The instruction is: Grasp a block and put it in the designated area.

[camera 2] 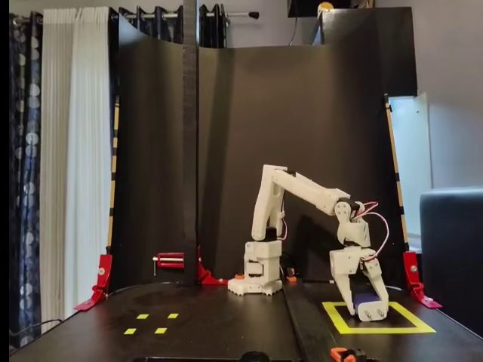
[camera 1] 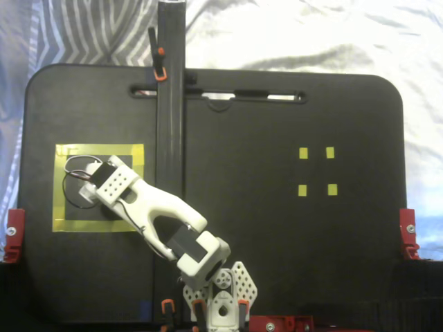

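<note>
From the side fixed view, my gripper [camera 2: 370, 308] is shut on the dark-blue block [camera 2: 367, 299], which is held low, at or just above the black inside of the designated area [camera 2: 377, 330], a square of wide yellow tape. The fingers point down. Seen from above, the white wrist [camera 1: 118, 183] reaches over the same yellow square [camera 1: 97, 149] at the board's left and hides the fingers and the block.
Four tiny yellow tape squares [camera 1: 304, 153] [camera 2: 143, 317] lie on the far side of the black board. A tall black post [camera 1: 170, 104] [camera 2: 189, 151] stands near the middle. Red clamps [camera 1: 408, 232] [camera 2: 98, 290] sit at the board's edges. The arm's base [camera 2: 260, 275] is behind the square.
</note>
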Controlling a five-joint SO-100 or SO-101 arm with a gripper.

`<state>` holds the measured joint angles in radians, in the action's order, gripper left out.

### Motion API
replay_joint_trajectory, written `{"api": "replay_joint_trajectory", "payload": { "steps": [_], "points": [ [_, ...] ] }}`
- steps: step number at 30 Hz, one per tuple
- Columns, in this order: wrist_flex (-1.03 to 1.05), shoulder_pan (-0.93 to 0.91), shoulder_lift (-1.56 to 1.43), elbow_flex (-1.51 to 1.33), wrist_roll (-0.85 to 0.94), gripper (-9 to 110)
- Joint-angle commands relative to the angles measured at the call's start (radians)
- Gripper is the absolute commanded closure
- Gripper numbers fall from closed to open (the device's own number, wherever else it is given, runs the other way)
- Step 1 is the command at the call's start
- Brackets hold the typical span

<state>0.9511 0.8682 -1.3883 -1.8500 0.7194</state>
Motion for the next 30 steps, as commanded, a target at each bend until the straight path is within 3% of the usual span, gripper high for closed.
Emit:
{"api": "replay_joint_trajectory", "payload": {
  "steps": [1, 13, 22, 30],
  "points": [
    [-0.017, -0.009, 0.003, 0.040, -0.003, 82],
    [-0.009, -0.009, 0.012, 0.038, 0.000, 81],
    [0.018, -0.006, 0.000, 0.038, 0.000, 64],
    [0.021, -0.012, -0.015, 0.040, 0.000, 62]
  ]
}}
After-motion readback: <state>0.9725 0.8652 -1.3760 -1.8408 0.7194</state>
